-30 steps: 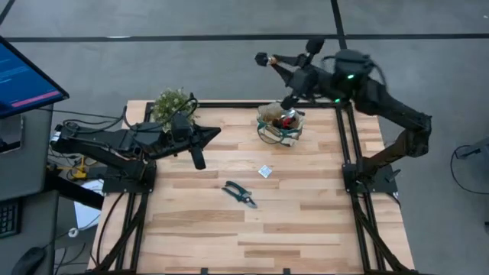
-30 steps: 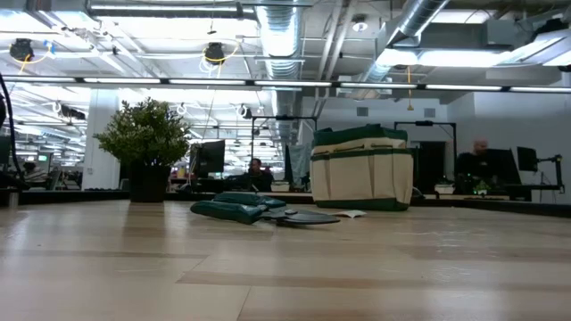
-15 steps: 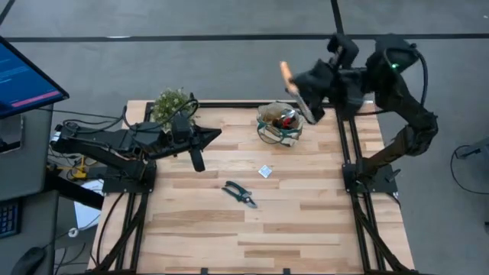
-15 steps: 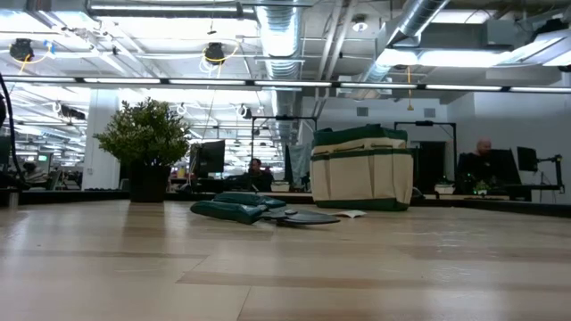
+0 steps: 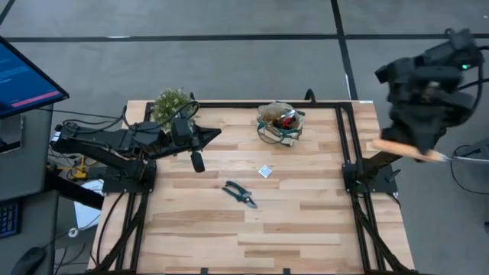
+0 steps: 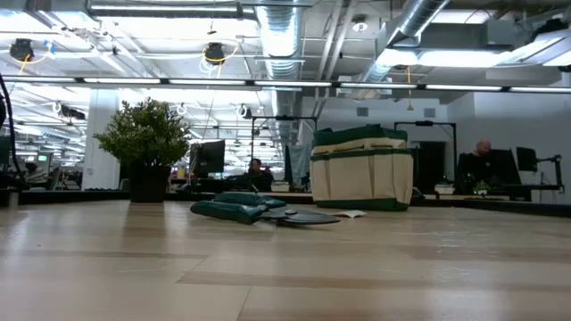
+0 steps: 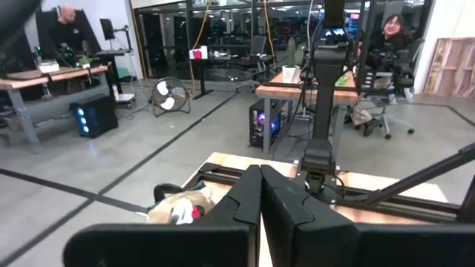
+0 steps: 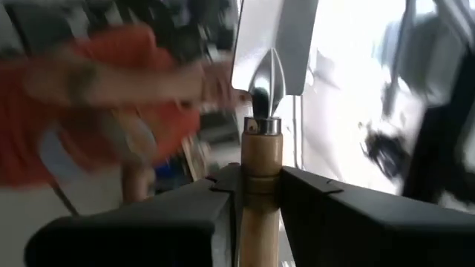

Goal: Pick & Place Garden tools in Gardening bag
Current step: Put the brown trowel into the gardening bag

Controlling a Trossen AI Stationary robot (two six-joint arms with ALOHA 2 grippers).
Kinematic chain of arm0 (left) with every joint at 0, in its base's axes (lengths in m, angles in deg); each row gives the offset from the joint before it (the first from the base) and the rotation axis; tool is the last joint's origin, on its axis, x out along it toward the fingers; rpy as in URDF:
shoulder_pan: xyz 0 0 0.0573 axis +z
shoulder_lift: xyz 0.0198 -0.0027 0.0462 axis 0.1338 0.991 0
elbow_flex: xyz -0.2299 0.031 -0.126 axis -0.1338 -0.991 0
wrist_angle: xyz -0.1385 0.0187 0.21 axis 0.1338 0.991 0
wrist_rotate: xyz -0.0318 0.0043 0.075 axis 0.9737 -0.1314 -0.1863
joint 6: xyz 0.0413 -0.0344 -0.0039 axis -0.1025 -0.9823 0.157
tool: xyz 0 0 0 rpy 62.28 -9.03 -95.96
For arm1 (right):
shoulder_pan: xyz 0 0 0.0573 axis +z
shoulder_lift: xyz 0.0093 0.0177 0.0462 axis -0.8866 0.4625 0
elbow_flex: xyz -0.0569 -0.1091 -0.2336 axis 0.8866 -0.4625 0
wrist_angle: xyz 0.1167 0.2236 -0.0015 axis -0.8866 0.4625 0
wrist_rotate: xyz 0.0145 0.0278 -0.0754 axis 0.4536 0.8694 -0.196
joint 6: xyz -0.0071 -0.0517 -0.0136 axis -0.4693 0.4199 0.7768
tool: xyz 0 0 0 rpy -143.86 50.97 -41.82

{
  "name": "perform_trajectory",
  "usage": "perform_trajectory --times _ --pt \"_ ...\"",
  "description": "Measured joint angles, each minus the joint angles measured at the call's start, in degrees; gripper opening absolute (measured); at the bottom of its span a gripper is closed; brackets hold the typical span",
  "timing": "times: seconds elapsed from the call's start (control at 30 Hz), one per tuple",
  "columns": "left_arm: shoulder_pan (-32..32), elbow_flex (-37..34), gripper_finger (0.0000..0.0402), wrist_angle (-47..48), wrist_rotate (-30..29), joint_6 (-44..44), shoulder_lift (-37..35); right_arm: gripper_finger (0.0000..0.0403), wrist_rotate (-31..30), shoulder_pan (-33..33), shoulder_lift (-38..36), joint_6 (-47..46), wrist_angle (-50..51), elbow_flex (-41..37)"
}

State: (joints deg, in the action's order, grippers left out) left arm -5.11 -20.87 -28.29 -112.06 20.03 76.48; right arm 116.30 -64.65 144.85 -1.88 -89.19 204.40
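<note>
Right end effector (image 8: 256,194) clamps your trowel (image 8: 261,96) off the tabletop (image 5: 306,214).
Swing it over the gardening bag (image 5: 280,124); left end effector (image 7: 261,194) waits closed.

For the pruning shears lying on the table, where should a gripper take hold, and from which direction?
Come from straight above and close across the paired dark handles of the pruning shears. They lie flat on open wood, clear of the white packet, with handles toward the table's left-far side.

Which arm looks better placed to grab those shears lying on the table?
The left: its end effector hangs shut near the pruning shears, while the right end effector holds the trowel off the table.
</note>
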Motion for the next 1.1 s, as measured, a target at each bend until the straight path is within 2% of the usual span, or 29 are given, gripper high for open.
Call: perform_trajectory --times 0.23,0.43,0.67,0.8,0.9,0.97,1.1 --pt "0.0 0.0 0.0006 -0.1 0.0 1.5 0.0 0.0055 1.2 9.7 0.3 -5.6 -2.6 -0.1" --pt "0.0 0.0 0.0006 -0.1 0.0 1.5 0.0 0.0055 1.1 19.1 2.1 -3.9 -1.2 -0.1" --pt "0.0 0.0 0.0008 -0.1 0.0 1.0 0.0 0.0055 1.0 24.2 4.9 -1.9 3.9 -0.1" --pt "0.0 0.0 0.0008 -0.2 0.0 1.0 0.0 0.0055 -0.4 25.4 6.9 -1.9 10.7 -0.2" --pt "0.0 0.0 0.0005 -0.2 0.0 0.9 0.0 0.0055 -5.7 25.4 7.8 -2.5 16.4 -0.2" --pt "0.0 0.0 0.0005 -0.2 0.0 1.0 0.0 0.0055 -12.0 25.4 7.8 -2.9 20.1 -0.2" --pt "0.0 0.0 0.0009 -0.2 0.0 1.0 0.0 0.0055 -33.1 25.8 8.6 -4.2 24.1 -0.1"
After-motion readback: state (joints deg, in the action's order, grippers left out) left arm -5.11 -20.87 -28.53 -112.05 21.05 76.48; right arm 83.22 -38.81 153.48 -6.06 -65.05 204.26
